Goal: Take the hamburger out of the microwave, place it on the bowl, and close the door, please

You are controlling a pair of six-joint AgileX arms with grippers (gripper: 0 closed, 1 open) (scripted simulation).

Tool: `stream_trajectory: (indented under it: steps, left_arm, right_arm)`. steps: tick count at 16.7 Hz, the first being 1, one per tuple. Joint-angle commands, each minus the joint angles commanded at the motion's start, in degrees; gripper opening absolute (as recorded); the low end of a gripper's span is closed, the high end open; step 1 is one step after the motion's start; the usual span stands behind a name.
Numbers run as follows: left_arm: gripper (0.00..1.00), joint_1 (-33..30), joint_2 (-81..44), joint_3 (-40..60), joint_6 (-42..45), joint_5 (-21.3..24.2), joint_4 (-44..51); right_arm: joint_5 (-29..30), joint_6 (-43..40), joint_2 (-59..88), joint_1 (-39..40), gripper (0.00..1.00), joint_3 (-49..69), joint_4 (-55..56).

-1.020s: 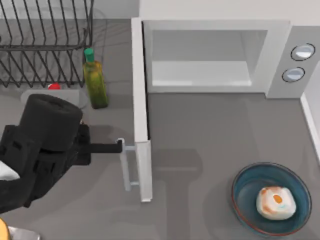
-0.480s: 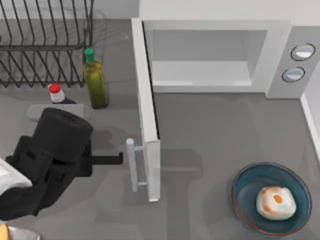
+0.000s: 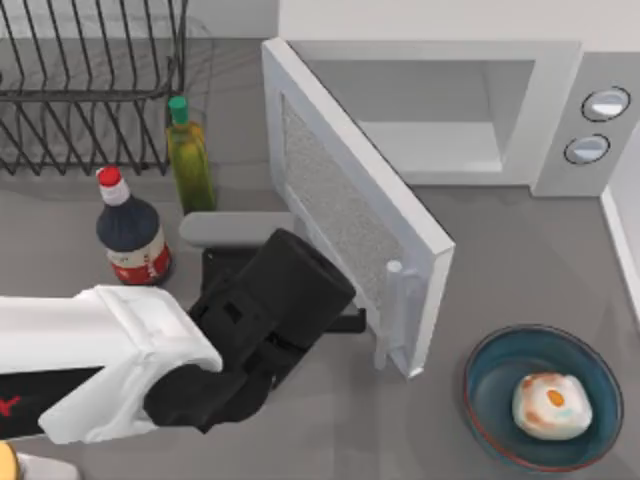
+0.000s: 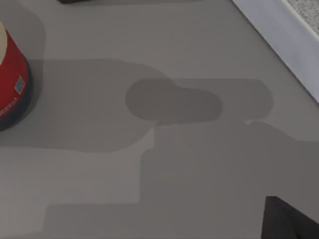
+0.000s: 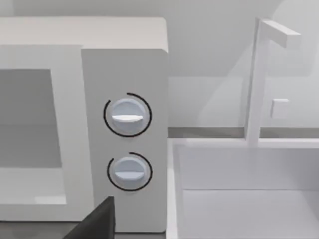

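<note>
The top view shows the microwave [image 3: 440, 110] at the back of the table, its door [image 3: 350, 215] swung to a half-shut slant across the front of the pale cavity. The hamburger [image 3: 551, 405] is seen lying inside the bowl [image 3: 500, 362], which is set in front of the microwave, below its two knobs [image 3: 597, 125] and just beyond the free edge of the door. The left gripper [image 3: 355, 320] is pressed in behind the door, beside the handle [image 3: 392, 312]; whether its jaws are released or clenched cannot be told, since they are hidden by the arm and the door. A green oil bottle [image 3: 188, 165] and a dark bottle with a red cap [image 3: 130, 232] are stood to the left of the microwave, in front of a wire rack [image 3: 90, 85]. In the right wrist view the microwave's knobs [image 5: 127, 115] are faced directly, with a white sink [image 5: 239, 189] beside the microwave.
</note>
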State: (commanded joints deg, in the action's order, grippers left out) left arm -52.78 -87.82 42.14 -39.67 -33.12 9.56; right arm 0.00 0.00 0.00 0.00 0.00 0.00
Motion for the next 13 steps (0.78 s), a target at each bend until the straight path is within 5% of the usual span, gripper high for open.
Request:
stream_trajectory:
  steps: [7,13]
  left_arm:
    - [0.00,-1.29,-2.07,2.23,-1.47,-0.62,1.15]
    - [0.00,-8.55,-14.91,18.31,-8.95,-4.34,7.94]
  right_arm:
    - [0.00,0.00,0.00,0.00,1.00,0.00,0.00]
    - [0.00,0.00,0.00,0.00,1.00,0.00,0.00]
